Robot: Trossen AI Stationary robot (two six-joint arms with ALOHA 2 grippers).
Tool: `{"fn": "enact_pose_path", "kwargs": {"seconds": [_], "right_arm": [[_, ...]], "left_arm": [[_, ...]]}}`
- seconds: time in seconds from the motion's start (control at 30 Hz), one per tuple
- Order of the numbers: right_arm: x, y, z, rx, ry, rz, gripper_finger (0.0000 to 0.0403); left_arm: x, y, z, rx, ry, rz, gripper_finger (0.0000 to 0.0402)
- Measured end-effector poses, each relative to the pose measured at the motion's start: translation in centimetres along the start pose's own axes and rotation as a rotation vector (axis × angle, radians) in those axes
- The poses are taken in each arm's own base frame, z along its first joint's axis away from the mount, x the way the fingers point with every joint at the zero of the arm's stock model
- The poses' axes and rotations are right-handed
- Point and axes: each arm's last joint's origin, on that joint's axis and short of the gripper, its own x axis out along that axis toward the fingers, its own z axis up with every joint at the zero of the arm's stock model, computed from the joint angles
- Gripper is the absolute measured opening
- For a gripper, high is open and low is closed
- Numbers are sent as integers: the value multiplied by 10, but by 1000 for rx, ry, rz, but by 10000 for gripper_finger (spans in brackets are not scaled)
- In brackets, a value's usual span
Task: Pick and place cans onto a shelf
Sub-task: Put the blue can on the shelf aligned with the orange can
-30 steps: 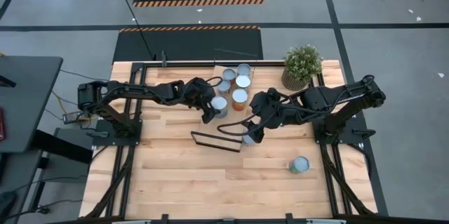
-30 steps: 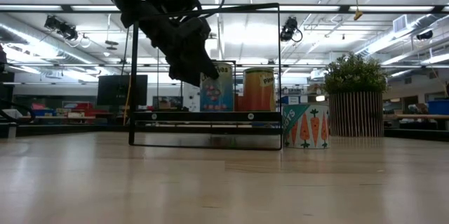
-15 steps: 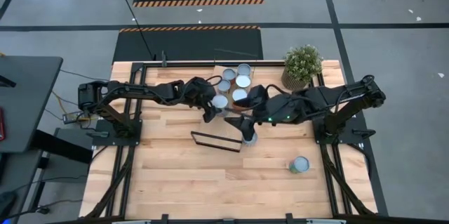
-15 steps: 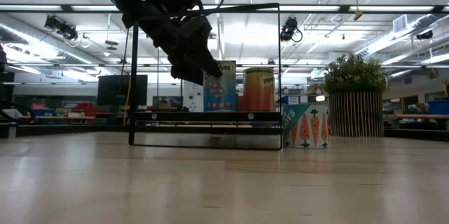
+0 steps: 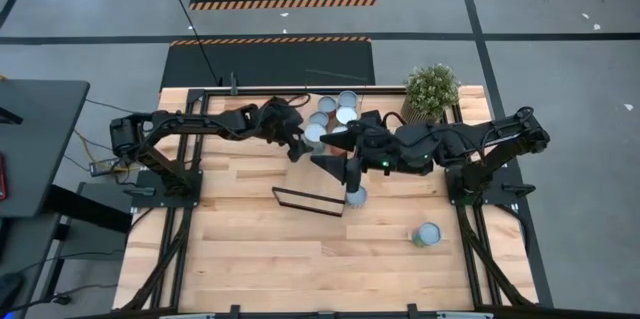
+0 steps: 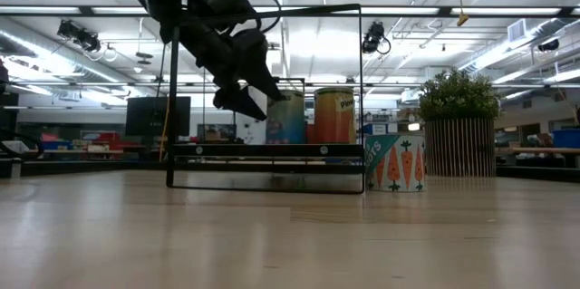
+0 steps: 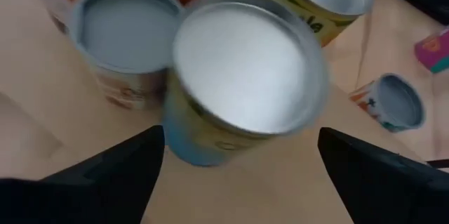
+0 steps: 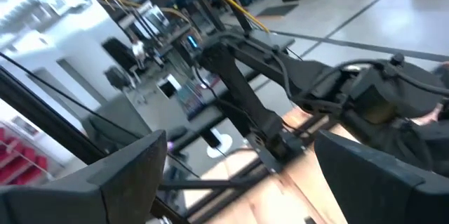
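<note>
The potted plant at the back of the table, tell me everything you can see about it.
The potted plant stands upright near the table's back right corner, beside the right arm's base. Its bushy green foliage sits in a round pot with vertical tan slats, wood-like in look. It stands apart from the cans, and neither gripper touches it.

We see two matte black arms, left arm (image 5: 200, 124) and right arm (image 5: 480, 139), built from chunky jointed segments, each on a black frame base at its side of the table. A small green light shows on the right arm's wrist housing. Thin black cable loops run along the forearm in the low view. Left tool (image 7: 238, 175) has two flat, wedge-shaped black fingers (image 7: 105, 178) with plain surfaces, no markings we can read. Right tool (image 8: 238, 175) fingers (image 8: 126, 175) look the same: broad, dark, tapered.
</note>
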Motion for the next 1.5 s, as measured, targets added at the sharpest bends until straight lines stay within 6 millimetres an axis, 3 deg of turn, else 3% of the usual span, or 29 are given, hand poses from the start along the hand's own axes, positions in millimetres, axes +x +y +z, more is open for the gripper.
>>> {"fn": "enact_pose_path", "kwargs": {"seconds": [0.37,0.67,0.87,1.1,1.5], "right_arm": [[0,3,4,27,-41,31,368],[0,4,5,32,-47,36,368],[0,4,6,35,-52,40,368],[0,4,6,38,-56,42,368],[0,4,6,39,-57,43,368]], "left_arm": [[-2,5,0,-216,6,27,381],[-36,-13,0,-150,-48,211,380],[-53,-26,1,-280,-103,214,380],[-52,-37,1,-387,-131,161,380],[-52,-38,5,-363,-187,170,380]]}}
